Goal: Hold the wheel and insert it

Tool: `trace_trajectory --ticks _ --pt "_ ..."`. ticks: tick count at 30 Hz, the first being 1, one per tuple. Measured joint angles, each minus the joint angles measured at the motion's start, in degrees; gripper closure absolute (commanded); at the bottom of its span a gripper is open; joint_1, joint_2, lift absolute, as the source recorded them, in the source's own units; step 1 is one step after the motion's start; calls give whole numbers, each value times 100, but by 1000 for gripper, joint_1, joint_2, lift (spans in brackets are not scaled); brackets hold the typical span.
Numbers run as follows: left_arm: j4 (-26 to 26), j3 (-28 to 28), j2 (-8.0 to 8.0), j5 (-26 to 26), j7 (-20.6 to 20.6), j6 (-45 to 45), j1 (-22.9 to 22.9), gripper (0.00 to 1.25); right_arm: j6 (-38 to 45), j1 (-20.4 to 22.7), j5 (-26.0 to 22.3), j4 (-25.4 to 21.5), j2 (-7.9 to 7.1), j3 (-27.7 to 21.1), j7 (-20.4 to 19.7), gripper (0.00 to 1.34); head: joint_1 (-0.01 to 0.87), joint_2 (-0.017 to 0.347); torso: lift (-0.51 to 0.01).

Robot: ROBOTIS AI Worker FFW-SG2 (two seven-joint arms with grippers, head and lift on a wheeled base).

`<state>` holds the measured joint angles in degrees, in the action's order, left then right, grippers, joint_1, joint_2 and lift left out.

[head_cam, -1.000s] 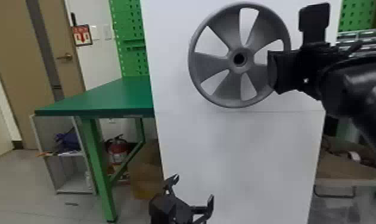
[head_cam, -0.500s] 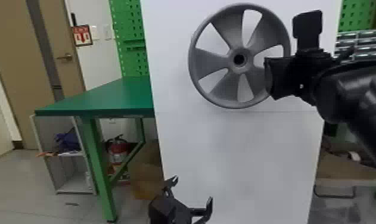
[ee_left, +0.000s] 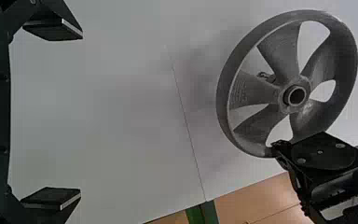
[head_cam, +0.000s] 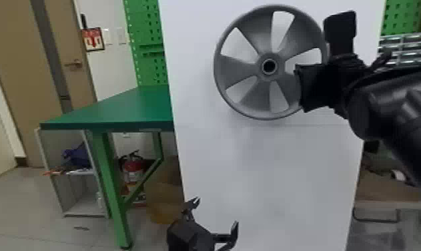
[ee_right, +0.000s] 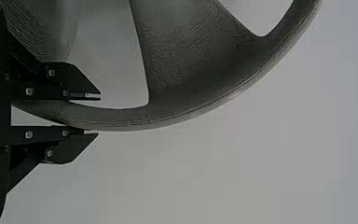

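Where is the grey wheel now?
In the head view, the wheel is high and right of centre, in front of the white board; in the right wrist view, the right gripper has the rim between its jaws.

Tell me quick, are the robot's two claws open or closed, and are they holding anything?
Left claw: open wide, holding nothing.
Right claw: closed on the gray spoked wheel, one finger on each side of its rim.
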<state>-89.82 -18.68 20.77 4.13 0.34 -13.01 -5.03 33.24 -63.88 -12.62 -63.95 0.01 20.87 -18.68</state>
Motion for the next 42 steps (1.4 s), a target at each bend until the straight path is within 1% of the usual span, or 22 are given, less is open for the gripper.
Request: trace_trajectory --ticks 5,6,13,17,18,21,25,32,42 --pt "0 -38 16 30 37 0 -16 101 -14 8 16 5 0 -11 0 1148 344 310 -483" --pt "0 -45 18 32 37 0 -23 101 -23 11 6 7 0 -9 0 1107 344 310 -483" --pt "0 -59 37 56 36 0 -48 101 -106 44 -175 -7 -1 47 -24 512 344 310 -483" --pt "-1 -50 41 76 36 0 -34 101 -124 89 -277 -130 -2 78 -681 334 344 311 -483" --pt "-1 -45 44 79 36 0 -26 101 -124 102 -298 -160 -2 80 -828 309 344 310 -483" --pt "-8 -36 47 89 36 0 -6 101 -95 139 -352 -281 -1 84 -1298 263 344 310 -483" --pt "-21 -32 47 108 43 22 10 101 -40 229 -417 -489 -1 84 -1521 257 344 310 -483" --pt "-126 9 41 134 75 179 75 101 -58 565 -471 -1080 -4 72 -1170 260 344 310 -483" --pt "-266 110 32 147 224 347 188 101 -189 1114 -557 -1931 -1 141 -750 260 344 310 -483"
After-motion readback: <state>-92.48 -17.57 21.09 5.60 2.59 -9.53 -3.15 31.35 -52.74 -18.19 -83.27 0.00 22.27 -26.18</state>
